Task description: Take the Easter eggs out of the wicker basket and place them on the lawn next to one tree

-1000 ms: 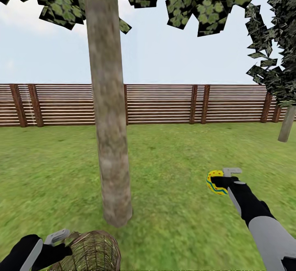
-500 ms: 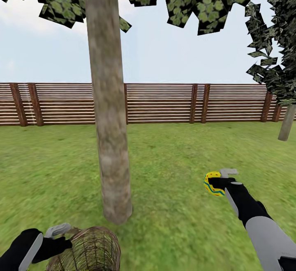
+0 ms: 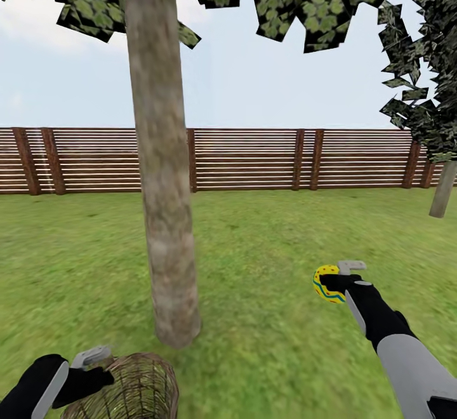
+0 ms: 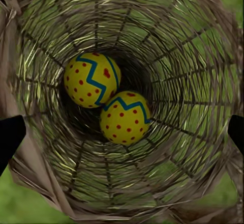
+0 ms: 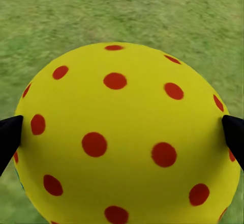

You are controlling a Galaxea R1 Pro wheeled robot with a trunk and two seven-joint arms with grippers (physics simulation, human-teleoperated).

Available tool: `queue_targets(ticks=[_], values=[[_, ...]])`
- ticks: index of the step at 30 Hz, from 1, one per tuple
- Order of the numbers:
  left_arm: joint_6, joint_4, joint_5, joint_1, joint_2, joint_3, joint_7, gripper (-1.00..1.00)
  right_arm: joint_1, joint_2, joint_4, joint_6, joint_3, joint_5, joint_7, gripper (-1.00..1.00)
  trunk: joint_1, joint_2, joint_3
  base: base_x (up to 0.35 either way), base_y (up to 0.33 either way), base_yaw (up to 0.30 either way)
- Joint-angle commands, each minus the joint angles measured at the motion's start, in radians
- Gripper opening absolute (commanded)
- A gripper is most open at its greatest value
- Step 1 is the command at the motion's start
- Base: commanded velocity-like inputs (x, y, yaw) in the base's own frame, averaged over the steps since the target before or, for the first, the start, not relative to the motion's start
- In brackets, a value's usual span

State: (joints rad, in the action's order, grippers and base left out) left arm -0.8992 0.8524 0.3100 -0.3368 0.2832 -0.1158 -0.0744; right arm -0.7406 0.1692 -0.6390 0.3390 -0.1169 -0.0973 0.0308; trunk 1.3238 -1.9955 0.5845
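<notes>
Lawn (image 3: 273,241) spreads from the near edge out to a slatted wooden fence (image 3: 254,160) at the far side, mottled green throughout. Tree (image 3: 162,184) with a thick pale grey-brown trunk stands left of centre, its base meeting the grass just beyond the basket; a second, thinner trunk (image 3: 442,192) shows at far right.

Wicker basket (image 3: 127,388) sits at the near left, close to the tree's foot. Left gripper (image 3: 95,362) is at the basket's left rim; the wrist view looks straight down the woven wall (image 4: 198,56) with a dark fingertip at each edge. The fingers stand wide apart, with the basket's mouth between them; whether they bear on the rim I cannot tell. Two eggs lie touching at the bottom: one farther in (image 4: 92,80), one beside it (image 4: 125,117).

Right gripper (image 3: 343,279) is held out over the grass to the right of the tree, closed on the third egg (image 3: 327,283). Wrist view confirms: egg (image 5: 122,137) between the fingertips (image 5: 9,135), grass beneath.

Judgement: first egg is out and in transit; placing step in hand. Egg is well apart from the trunk. Next move calls for swinging the right arm left toward the tree's base, lowering to the grass, then releasing gently so it does not roll. Two eggs remain to be fetched.
</notes>
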Motion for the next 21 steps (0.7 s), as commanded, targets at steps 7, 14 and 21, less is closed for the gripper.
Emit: queue_targets(ticks=[7, 14, 21], values=[[-0.003, -0.001, -0.008, -0.001, -0.018, -0.001, -0.007, 1.00, 0.000, -0.001, -0.001, 0.008, -0.002, -0.011, 0.003, -1.00, 0.000, -0.001, 0.001, 0.226, -0.270, 0.000], [-0.004, 0.000, -0.008, -0.001, -0.014, -0.006, -0.011, 1.00, 0.000, -0.003, 0.002, 0.009, -0.001, -0.012, 0.003, -1.00, 0.000, -0.001, 0.001, 0.020, -0.027, 0.000], [-0.004, 0.000, -0.005, -0.001, -0.013, -0.006, -0.018, 1.00, 0.000, -0.007, 0.004, 0.009, -0.001, -0.013, 0.003, -1.00, 0.004, -0.008, 0.004, 0.000, 0.000, 0.000]])
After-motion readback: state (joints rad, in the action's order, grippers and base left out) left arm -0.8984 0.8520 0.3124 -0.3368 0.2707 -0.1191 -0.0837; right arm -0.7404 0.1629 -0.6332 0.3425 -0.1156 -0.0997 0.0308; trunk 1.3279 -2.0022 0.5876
